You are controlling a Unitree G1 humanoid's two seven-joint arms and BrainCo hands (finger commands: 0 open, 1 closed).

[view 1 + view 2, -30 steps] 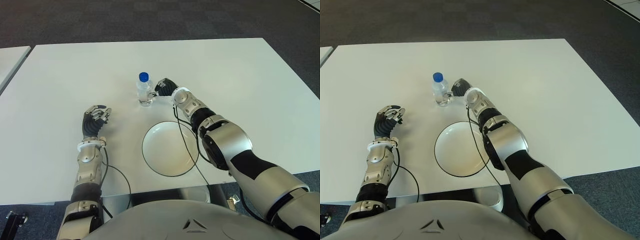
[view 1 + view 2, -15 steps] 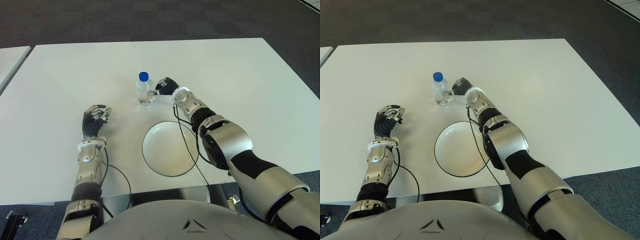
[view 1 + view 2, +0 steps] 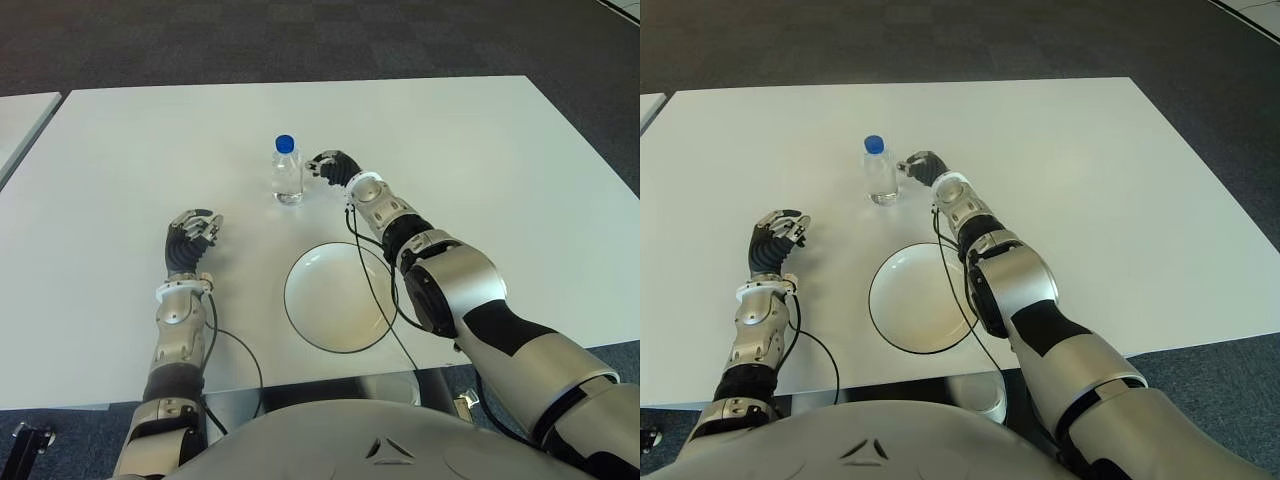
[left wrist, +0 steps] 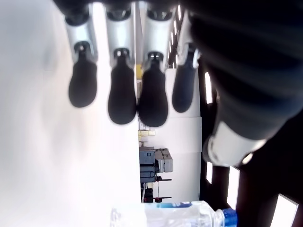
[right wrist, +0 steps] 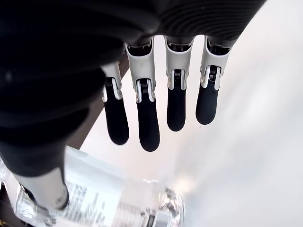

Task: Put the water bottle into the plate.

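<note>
Bottle (image 3: 287, 171) one, plate (image 3: 337, 297) one.

Water bottle (image 5: 99, 203) — its cap cut off in the right wrist view.

Right hand (image 3: 330, 167) outstretched far forward, fingers (image 5: 147, 124) spread and empty; left hand (image 3: 192, 236) idle, relaxed

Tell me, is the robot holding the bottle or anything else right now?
No, nothing is held. The right hand is open beside the water bottle, which stands on the table. The left hand is empty too.
</note>
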